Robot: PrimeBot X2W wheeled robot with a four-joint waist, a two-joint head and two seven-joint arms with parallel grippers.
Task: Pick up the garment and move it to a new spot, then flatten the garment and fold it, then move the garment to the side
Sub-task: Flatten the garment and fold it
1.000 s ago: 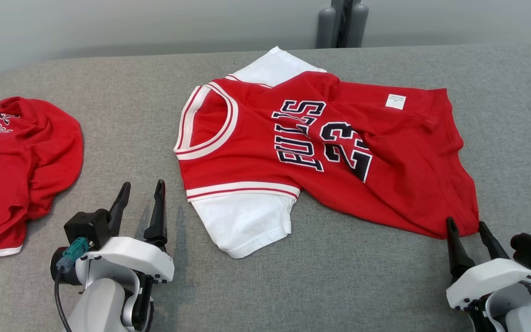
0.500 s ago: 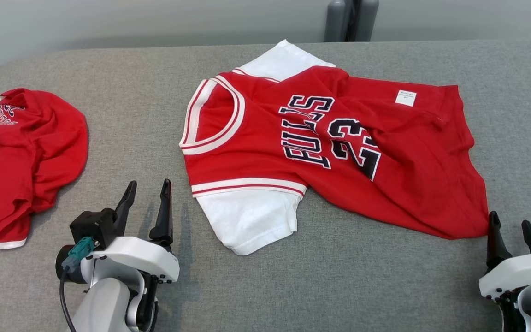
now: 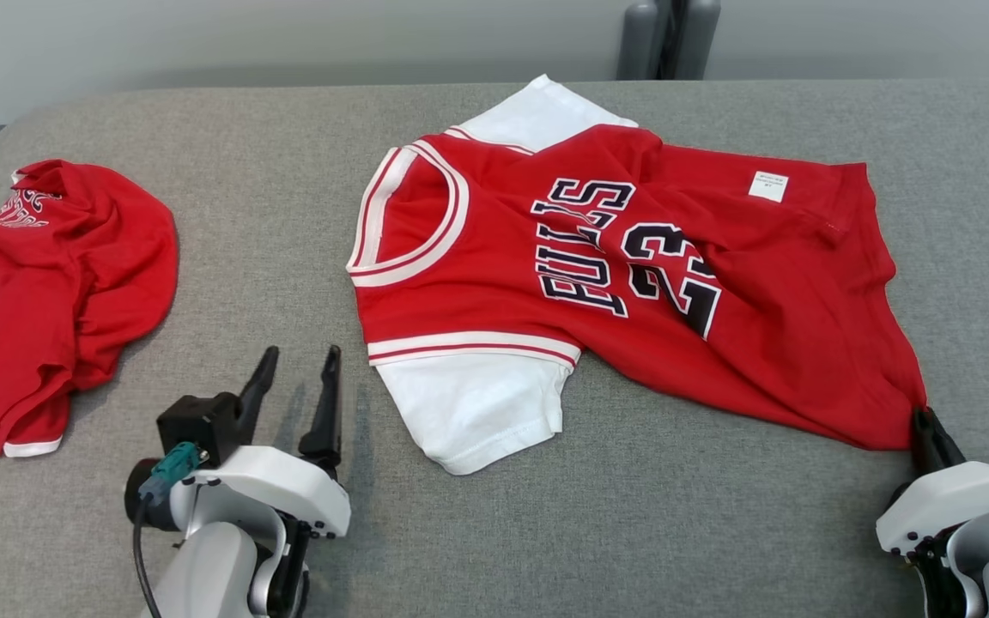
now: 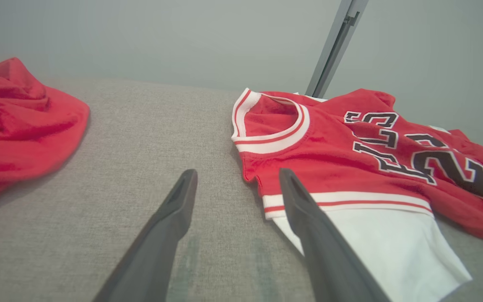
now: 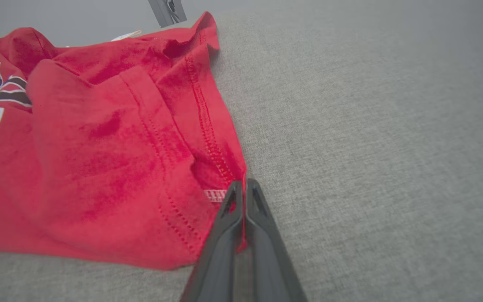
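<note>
Fingers of the right gripper (image 3: pixel 924 419) are pressed together on the hem corner of the red jersey (image 3: pixel 632 283), at about 4 o'clock in the head view. In the right wrist view the 2 dark fingers meet with a sliver of red cloth caught between them, right where the stitched side seam runs down to the corner, and the fabric rises in a soft ridge just beyond the tips. The jersey lies on the grey cloth-covered table (image 3: pixel 632 532), a little toward 1 o'clock from the middle of the head view, front side up and fairly spread but wrinkled across its lower half. Its white-trimmed collar points to 9 o'clock and its hem to 3 o'clock, with dark lettering and the number 23 across the chest. One white sleeve (image 3: pixel 477 408) spreads toward 6 o'clock, the other (image 3: pixel 537 116) peeks out at 12 o'clock, and a small white label (image 3: pixel 767 185) sits near the hem at 2 o'clock. The left gripper (image 3: pixel 301 354) is at 7 o'clock with its fingers spread apart and nothing between them, just beside the near sleeve without touching it. A second red garment (image 3: pixel 57 283) lies crumpled at 9 o'clock, well apart from the jersey.
</note>
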